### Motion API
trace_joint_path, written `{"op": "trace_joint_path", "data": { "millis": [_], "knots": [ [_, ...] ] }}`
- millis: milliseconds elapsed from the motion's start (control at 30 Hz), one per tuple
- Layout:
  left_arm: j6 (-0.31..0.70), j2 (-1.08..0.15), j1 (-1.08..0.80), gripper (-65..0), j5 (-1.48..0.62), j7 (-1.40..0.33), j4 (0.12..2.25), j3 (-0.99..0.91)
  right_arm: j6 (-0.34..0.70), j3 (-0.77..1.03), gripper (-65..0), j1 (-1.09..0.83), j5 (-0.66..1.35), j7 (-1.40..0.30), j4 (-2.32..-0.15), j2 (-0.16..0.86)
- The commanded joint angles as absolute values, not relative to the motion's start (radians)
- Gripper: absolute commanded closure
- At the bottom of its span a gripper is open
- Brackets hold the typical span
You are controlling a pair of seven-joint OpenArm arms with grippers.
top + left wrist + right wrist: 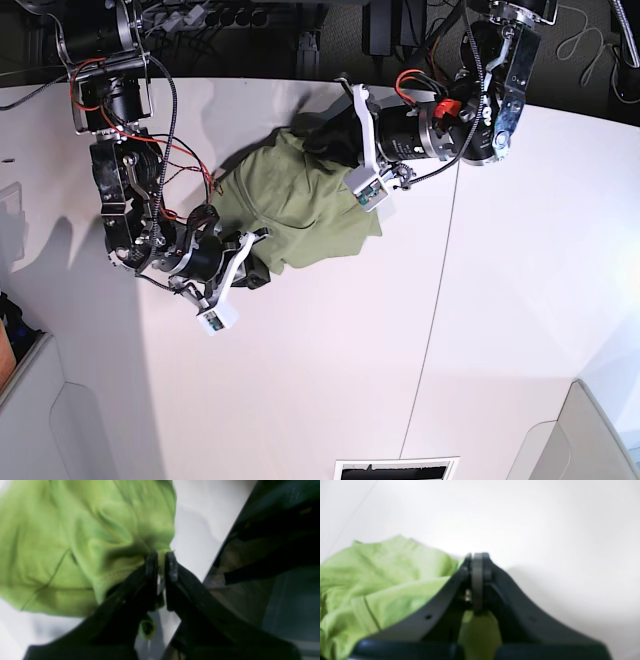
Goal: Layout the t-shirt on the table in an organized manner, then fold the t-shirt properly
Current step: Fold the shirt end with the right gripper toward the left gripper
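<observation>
Claws (pixel 161 561) (pixel 477 562) clamped on t-shirt (pixel 290 205)

Bright, even light overhead; both wrist views blurred and soft; base view sharp, with faint arm shadows.

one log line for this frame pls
stage: grasp | t-shirt: bunched on table | left pincer: shut on t-shirt edge | right pincer: shut at t-shirt edge, grip unclear
</observation>
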State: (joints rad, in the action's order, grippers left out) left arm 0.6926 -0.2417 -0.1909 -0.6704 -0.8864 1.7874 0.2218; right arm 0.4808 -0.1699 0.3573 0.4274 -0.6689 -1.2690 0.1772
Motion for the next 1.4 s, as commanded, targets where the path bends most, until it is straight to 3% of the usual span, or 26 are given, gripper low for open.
{"op": "trace_joint_path", "data": {
  "millis": [0, 300, 667, 900, 1200, 1367],
  "knots": [
    [0.698, -0.244, -0.181, -5.5, -0.650, -0.845, 1.774, 0.220, 0.506, -0.177, 0.0, 0.371, 0.440, -0.660, -1.283, 0.180],
    [0.698, -0.267, 0.013, -5.6, -0.542, -0.804, 1.553, 0.157, 0.537, -0.189, 0.0, 0.314, 0.528, -0.733, -1.308, 0.217],
    [0.698, -0.257, 0.255, -5.6, -0.551, -0.782, 1.425, 0.191, 0.554, -0.189, 0.0, 0.083, 0.614, -0.770, -1.545, 0.218],
    [0.698, -0.271, 0.261, -5.6, -0.561, -0.791, 1.439, 0.209, 0.553, -0.177, 0.0, 0.038, 0.585, -0.762, -1.624, 0.215],
    [0.698, -0.408, 0.231, -5.6, -0.751, -0.925, 1.643, 0.207, 0.553, 0.014, 0.0, 0.038, 0.584, -0.827, -1.717, 0.217],
    [0.698, -0.499, 0.134, -5.6, -0.774, -0.952, 1.747, 0.207, 0.553, 0.060, 0.0, 0.023, 0.627, -0.861, -1.745, 0.294]
  ]
}}
